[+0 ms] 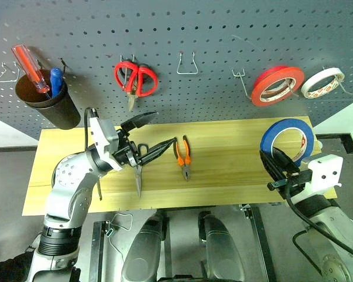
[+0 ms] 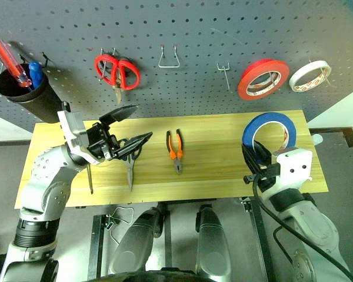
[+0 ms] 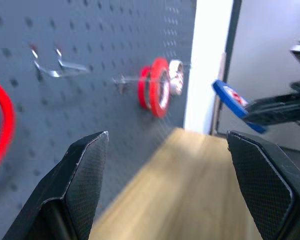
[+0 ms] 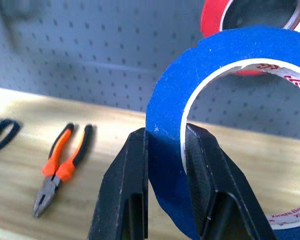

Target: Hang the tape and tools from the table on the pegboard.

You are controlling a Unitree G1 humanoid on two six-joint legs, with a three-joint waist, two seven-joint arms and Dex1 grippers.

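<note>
Right claw (image 1: 277, 160): clamped on the band of the blue tape (image 1: 287, 140), held upright above the tabletop (image 1: 223, 176).
Left claw (image 1: 146, 134): fingers wide apart, empty, raised above the dark-handled scissors (image 1: 140, 161).
Pliers (image 1: 183, 157): flat on the tabletop, between the two claws.
Pegboard (image 1: 212, 35): bare hook (image 1: 240, 79) above and left of the right claw, beside the red roll (image 1: 276, 85).
Done: tape lifted.
Left: hang tape, scissors, pliers; I cannot make out the small screwdriver for certain.
</note>
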